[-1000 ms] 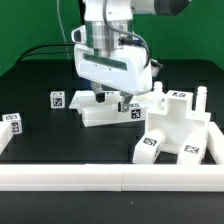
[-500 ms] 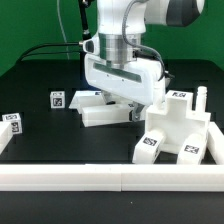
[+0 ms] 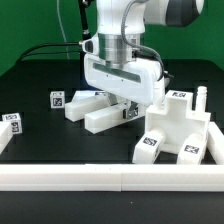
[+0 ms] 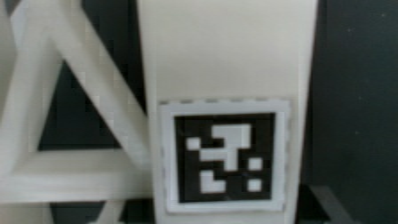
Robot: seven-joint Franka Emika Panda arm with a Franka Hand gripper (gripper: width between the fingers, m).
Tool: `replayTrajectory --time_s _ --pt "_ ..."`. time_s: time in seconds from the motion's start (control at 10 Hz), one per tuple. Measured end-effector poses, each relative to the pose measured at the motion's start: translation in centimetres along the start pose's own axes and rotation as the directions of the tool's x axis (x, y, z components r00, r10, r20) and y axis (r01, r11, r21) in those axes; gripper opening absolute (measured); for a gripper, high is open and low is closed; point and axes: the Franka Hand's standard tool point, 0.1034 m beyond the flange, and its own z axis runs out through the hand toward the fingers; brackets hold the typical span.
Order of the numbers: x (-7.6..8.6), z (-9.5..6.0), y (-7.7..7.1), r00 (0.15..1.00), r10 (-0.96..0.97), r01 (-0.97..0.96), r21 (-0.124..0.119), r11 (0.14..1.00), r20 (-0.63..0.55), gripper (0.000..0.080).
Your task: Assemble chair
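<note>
Looks early, nothing joined: seat frame [image 3: 178,125] loose by rail [image 3: 110,178], small tagged piece [image 3: 57,99] lying apart. Can't tell gripper [image 3: 120,104] closure or hold over flat tagged part [image 3: 95,112].

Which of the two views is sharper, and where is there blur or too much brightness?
Exterior view: sharp enough and evenly lit; the white seat frame is bright against the black table, with only faint shading on its faces. Wrist view: very close and out of focus; the tag on the white bar has soft edges, though its pattern is readable.
</note>
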Motion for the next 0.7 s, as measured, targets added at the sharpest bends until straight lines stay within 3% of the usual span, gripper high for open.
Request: replayTrajectory --time_s 0.1,0.4,0.7 --pt "-0.1 -0.5 -0.2 1.000 -0.014 0.014 -0.002 1.000 0.028 0.0281" --pt "0.9 -5.7 -1.7 0.993 -0.067 0.062 0.053 0.997 0.101 0.0281" --pt "0.6 -9.7 -5.2 0.981 -0.140 0.132 0.074 0.989 0.132 0.0282"
